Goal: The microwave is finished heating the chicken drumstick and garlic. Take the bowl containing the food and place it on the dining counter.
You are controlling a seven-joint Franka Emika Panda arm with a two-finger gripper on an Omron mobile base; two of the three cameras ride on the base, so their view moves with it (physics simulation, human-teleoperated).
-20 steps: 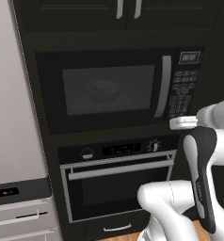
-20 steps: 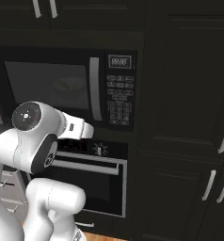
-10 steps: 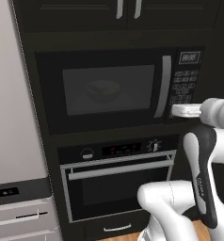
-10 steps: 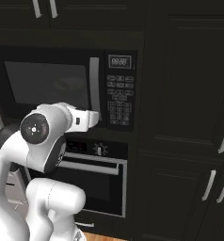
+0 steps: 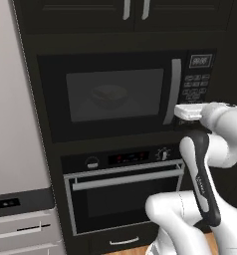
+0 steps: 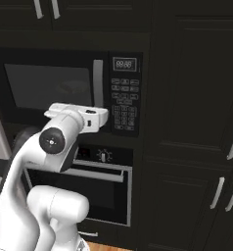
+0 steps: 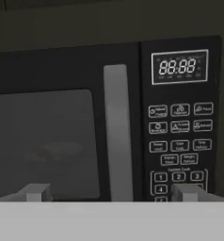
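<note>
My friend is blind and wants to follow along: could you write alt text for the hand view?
A closed black microwave seen close up, with its grey vertical handle in the middle and a lit keypad to the right. Behind the dark glass door a bowl shows faintly. The robot's open tool points at the handle, its fingertips low in the picture.

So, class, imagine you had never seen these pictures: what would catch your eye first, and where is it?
The white arm's open tool stands out, held just in front of the closed black microwave near its grey vertical handle. Behind the dark glass a bowl shows faintly. Below sits the black oven with its silver bar handle.
</note>
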